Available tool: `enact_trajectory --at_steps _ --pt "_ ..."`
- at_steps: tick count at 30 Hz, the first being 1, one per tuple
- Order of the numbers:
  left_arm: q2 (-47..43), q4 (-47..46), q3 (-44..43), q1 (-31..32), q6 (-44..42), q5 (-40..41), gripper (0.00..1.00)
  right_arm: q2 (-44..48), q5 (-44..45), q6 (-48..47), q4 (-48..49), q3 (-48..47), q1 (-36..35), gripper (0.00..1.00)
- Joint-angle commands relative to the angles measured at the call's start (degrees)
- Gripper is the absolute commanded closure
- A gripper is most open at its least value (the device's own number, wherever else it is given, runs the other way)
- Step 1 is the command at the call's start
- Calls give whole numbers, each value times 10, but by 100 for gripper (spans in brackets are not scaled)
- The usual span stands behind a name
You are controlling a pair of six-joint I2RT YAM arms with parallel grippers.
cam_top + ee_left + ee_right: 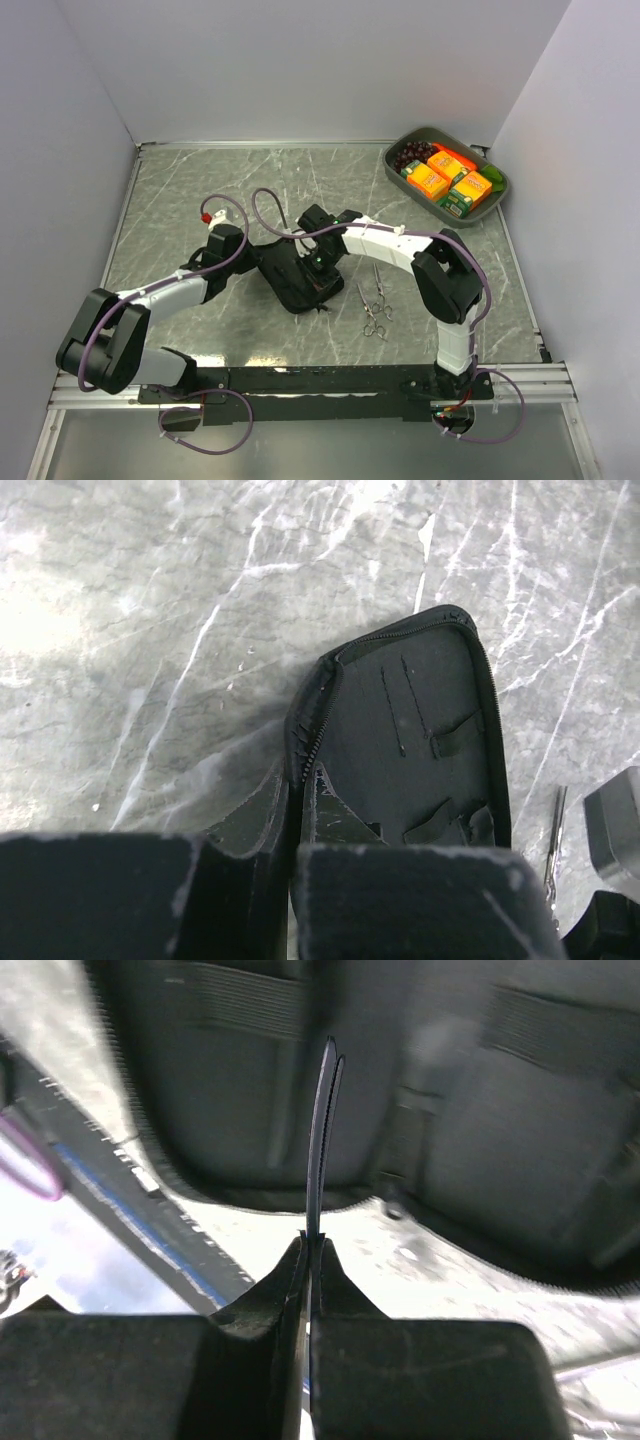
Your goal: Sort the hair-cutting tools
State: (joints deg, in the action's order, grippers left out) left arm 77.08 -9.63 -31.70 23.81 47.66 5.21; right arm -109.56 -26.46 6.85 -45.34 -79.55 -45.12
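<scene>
While the grey marble-patterned table point(200, 200) lies under both black-and-white robot arms point(390, 240), a dark-grey oval tray point(410, 135) of orange boxes and dark grapes sits at its far right corner, well apart from the work, and a flat black rectangular zip case point(290, 285) lies open at the centre with its elastic loops and stitched slots showing. The left gripper point(292, 850) has its fingers pressed together at the case's far-left zip edge and appears to pinch that edge to steady it, though the wrist view does not settle how firm the hold is. Two slim silver metal scissors point(377, 305) with ring handles lie flat on the marble just beside the case's right side, untouched and not yet stowed. The right gripper point(308, 1245) is clamped tight on the smallest item, a thin black pointed hair clip point(322, 1130), held edge-on with its tip aimed at the case's lining just above the open interior. A second clip cannot be made out in any view. By the look of it, the step in hand is seating this clip in the case, with the scissors to follow. The next move calls for lining the tip up with a slot or loop, sliding it in shallow and straight, and letting go only once the fabric holds it, while the left arm keeps the case from shifting
</scene>
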Motion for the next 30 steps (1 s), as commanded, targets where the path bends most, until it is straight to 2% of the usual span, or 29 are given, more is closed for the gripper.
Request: enact_trajectory --at_steps 1,12,19,30 --pt "-9 -45 10 1 -13 -27 99 22 -61 -15 32 -1 -5 100" --pt "-6 -93 23 -2 -20 -91 99 27 -65 -30 40 32 -8 100" --pt "0 -90 20 -3 -21 -93 99 52 -59 -25 42 80 -21 100" --pt "9 -96 21 -3 -18 -100 99 32 -73 -9 78 64 -33 100"
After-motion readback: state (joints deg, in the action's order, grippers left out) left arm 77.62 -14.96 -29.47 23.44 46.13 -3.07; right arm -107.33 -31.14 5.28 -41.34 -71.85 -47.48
